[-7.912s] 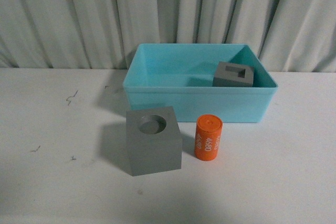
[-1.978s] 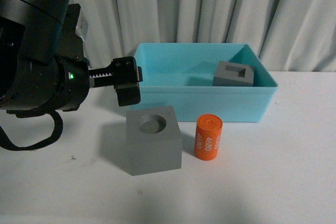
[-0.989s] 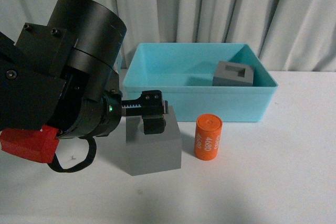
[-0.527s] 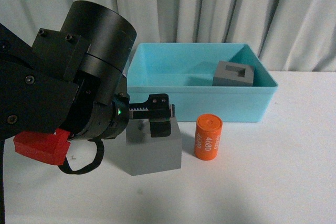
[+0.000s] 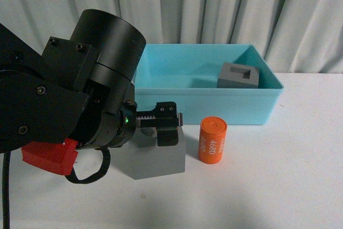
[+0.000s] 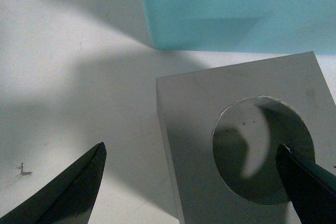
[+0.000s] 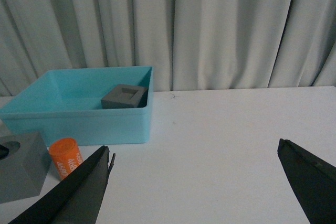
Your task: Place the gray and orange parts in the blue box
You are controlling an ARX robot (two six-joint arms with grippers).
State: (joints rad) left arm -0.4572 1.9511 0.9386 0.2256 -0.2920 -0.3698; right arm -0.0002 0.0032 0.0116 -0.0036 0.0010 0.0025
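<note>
The gray cube with the round top hole (image 5: 156,160) stands on the white table in front of the blue box (image 5: 203,94). My left gripper (image 5: 163,128) is open just above this cube. In the left wrist view (image 6: 190,148) one finger (image 6: 79,187) is off the cube's side over the table and the other finger (image 6: 310,182) is over the hole's edge. The orange cylinder (image 5: 213,140) printed "4680" stands upright beside the cube. The gray cube with the rectangular hole (image 5: 238,76) lies inside the box. My right gripper (image 7: 194,148) is open and empty, out of the front view.
A gray-white curtain (image 5: 214,9) hangs behind the table. In the right wrist view the blue box (image 7: 79,119), orange cylinder (image 7: 65,156) and round-hole cube (image 7: 21,163) sit to one side, with bare white table (image 7: 236,129) beside them.
My left arm has come into view and moved right and down, from beside the box's left wall to over the round-hole cube. The parts have not moved.
</note>
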